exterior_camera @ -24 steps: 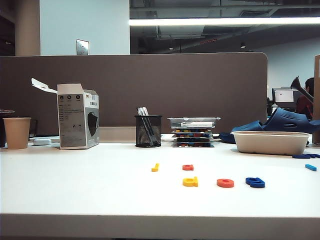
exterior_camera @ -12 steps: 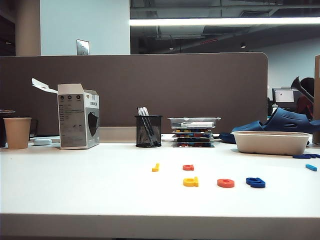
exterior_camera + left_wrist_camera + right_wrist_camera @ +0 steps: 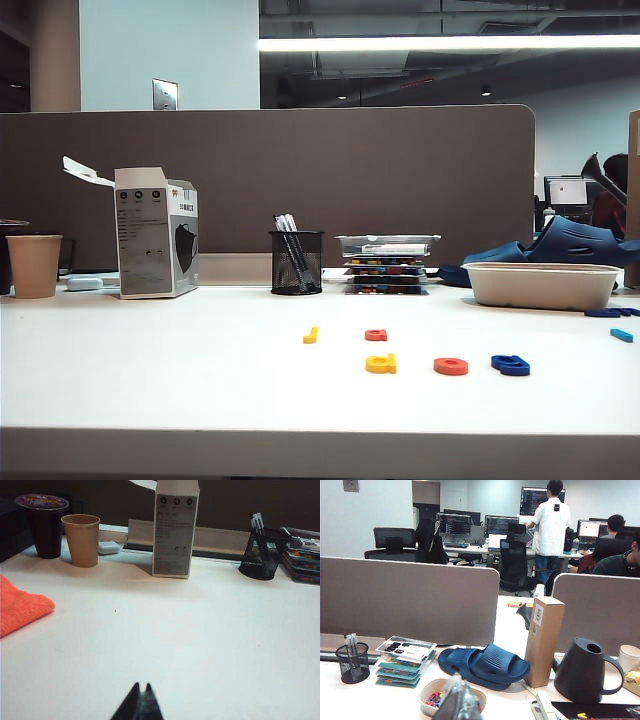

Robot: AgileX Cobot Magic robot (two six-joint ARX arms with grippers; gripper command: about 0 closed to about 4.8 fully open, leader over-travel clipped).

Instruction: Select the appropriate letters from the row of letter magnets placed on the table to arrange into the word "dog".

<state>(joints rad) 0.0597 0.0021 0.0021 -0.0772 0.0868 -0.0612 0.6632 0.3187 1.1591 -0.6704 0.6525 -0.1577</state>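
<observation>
On the white table (image 3: 150, 370) lie a yellow "d" (image 3: 381, 364), a red "o" (image 3: 451, 367) and a dark blue "g" (image 3: 510, 365), side by side near the front. Just behind them are a thin yellow letter (image 3: 311, 335) and a small blocky red letter (image 3: 376, 335). A light blue letter (image 3: 622, 335) lies far right. Neither gripper shows in the exterior view. In the left wrist view, my left gripper (image 3: 142, 685) is shut and empty over bare table. In the right wrist view, my right gripper (image 3: 456, 677) is shut and empty, high above a bowl (image 3: 429, 691) of spare letters.
Along the back stand a paper cup (image 3: 33, 266), an open white box (image 3: 155, 232), a mesh pen cup (image 3: 296, 261), stacked trays (image 3: 386, 262) and the pale bowl (image 3: 541, 284) with a blue slipper (image 3: 575, 243) behind it. An orange cloth (image 3: 20, 607) lies far left. A dark kettle (image 3: 582, 670) stands at the right.
</observation>
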